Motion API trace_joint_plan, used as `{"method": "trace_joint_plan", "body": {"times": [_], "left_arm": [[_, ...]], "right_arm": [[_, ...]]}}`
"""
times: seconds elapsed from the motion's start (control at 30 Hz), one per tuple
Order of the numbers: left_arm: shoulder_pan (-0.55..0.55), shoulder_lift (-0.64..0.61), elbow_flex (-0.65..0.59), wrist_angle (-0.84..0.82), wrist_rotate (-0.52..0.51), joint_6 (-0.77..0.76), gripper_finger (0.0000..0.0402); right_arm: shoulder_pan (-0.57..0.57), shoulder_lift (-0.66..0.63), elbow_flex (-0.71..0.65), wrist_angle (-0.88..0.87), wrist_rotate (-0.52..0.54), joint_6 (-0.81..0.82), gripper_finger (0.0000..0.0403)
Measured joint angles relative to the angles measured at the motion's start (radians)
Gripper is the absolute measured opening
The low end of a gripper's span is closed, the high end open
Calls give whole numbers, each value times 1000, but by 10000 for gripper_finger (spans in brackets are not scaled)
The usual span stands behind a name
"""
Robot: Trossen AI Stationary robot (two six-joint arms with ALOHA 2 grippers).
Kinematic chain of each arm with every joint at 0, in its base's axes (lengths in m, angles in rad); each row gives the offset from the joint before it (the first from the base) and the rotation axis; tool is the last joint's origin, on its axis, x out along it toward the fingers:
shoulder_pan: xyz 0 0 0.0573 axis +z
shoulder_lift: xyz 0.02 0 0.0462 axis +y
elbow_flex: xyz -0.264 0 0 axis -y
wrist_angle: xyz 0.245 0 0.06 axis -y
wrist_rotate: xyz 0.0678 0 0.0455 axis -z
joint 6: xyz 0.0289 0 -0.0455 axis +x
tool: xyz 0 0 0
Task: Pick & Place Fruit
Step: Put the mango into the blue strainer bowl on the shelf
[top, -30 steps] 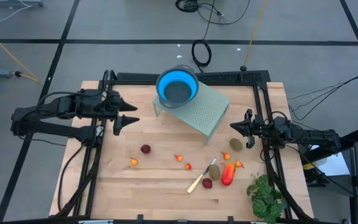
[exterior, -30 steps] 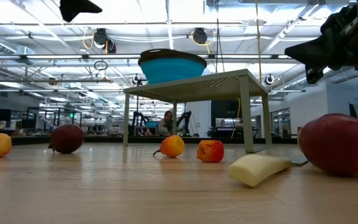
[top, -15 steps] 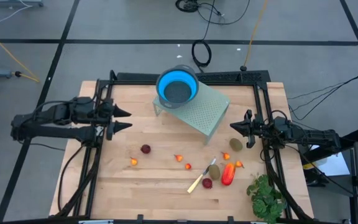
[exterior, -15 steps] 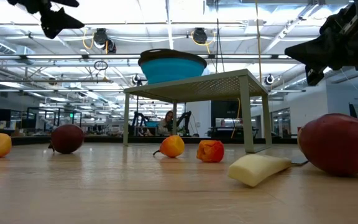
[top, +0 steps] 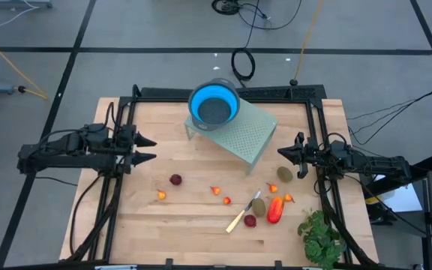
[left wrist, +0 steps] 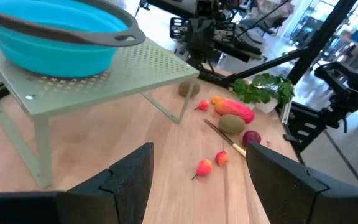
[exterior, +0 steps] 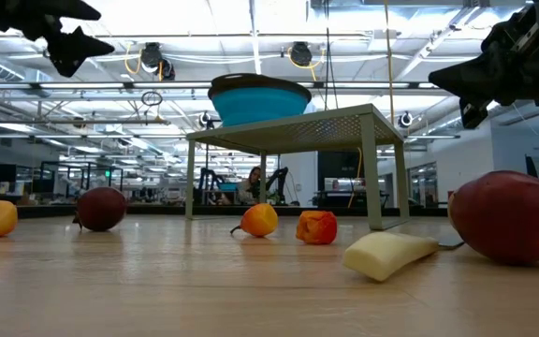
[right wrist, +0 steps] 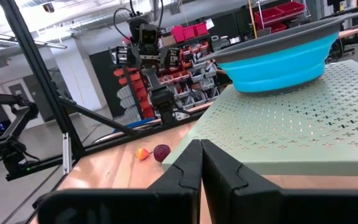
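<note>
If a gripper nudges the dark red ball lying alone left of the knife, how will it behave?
The dark red ball looks round and smooth, so it would probably roll across the bare wooden table. It may slip from a loose pinch. Nothing sits close enough to stop it.

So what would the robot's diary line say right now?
left gripper: open, empty, left table edge | right gripper: shut, empty, right side | fruit: on table | bowl: on rack

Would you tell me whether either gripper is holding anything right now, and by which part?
Nothing is held: the left gripper is open and empty, the right gripper shut on nothing.
</note>
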Motion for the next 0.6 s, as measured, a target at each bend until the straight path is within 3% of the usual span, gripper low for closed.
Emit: {"method": "trace_joint_plan", "body": {"times": [0.6], "left_arm": [[0,-217,-171,62,-49,14,257]], "right_arm": [[0,0,0,4,0,15,0]]}}
